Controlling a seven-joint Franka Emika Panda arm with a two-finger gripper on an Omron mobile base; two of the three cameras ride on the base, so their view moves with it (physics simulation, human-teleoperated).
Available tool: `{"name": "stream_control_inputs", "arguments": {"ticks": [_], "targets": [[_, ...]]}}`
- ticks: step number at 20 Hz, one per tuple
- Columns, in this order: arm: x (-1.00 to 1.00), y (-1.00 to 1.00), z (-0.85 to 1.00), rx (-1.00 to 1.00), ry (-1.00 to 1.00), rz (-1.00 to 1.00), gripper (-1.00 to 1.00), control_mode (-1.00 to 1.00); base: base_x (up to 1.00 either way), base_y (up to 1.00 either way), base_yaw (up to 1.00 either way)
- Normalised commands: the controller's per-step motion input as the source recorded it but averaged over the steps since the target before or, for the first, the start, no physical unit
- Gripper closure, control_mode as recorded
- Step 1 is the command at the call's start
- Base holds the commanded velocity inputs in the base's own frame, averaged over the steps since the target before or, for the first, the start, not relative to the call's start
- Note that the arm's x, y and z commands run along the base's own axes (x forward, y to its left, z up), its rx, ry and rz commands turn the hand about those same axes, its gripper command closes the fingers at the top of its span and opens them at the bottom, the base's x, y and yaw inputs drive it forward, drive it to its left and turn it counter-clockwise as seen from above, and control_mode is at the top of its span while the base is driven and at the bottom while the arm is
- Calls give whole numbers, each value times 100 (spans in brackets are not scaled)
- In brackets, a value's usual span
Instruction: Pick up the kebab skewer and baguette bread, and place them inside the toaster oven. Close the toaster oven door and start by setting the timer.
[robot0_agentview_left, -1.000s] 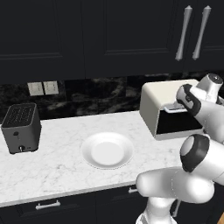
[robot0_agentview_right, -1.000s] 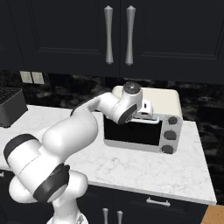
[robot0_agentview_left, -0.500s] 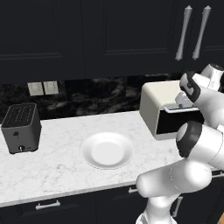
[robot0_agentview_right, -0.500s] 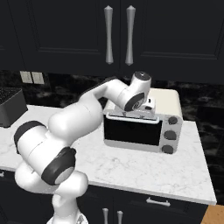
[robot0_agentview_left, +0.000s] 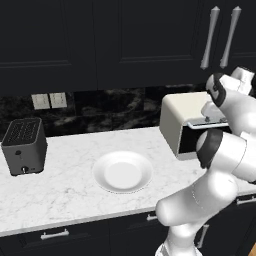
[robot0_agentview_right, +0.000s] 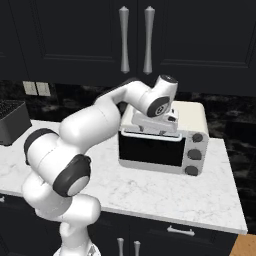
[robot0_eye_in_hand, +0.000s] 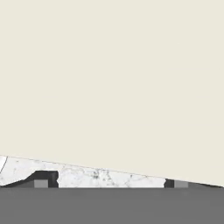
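The arm has swung up from the front of the toaster oven (robot0_agentview_right: 165, 140) since a second ago, and the hand now sits over the oven's top front edge, just above the silver handle (robot0_agentview_right: 150, 134) of the toaster oven door (robot0_agentview_right: 152, 150). In the hand view the gripper (robot0_eye_in_hand: 111, 183) faces the oven's cream top at close range, with the two dark fingers (robot0_eye_in_hand: 43, 180) set wide apart near the picture's lower corners and nothing between them.

No brand, label or writing can be read on any appliance.

The door stands shut, its dark glass upright in the pale frame; what lies behind the glass cannot be made out. Three dark knobs (robot0_agentview_right: 191, 154) run down the oven's right side. A white plate (robot0_agentview_left: 123, 171) lies on the counter (robot0_agentview_left: 60, 195) left of the oven, with nothing on it. Well to the left stands a small black toaster (robot0_agentview_left: 25, 146).

The counter is white marble with grey veins, over dark drawers with silver pulls. Behind it is a black stone backsplash with two pale wall switches (robot0_agentview_left: 49, 100), and above hang dark cabinets with long silver handles (robot0_agentview_right: 135, 40).
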Motion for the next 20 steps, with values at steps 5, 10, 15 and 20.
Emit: {"name": "stream_control_inputs", "arguments": {"ticks": [5,10,15,20], "targets": [[0,40,-34,-4,-27,0,-100,-100,0,0,0],[18,32,-6,-1,-17,0,-100,-100,0,0,0],[2,0,51,0,-1,0,-100,-100,0,0,0],[-8,0,46,-1,-12,0,-100,-100,0,0,0]]}}
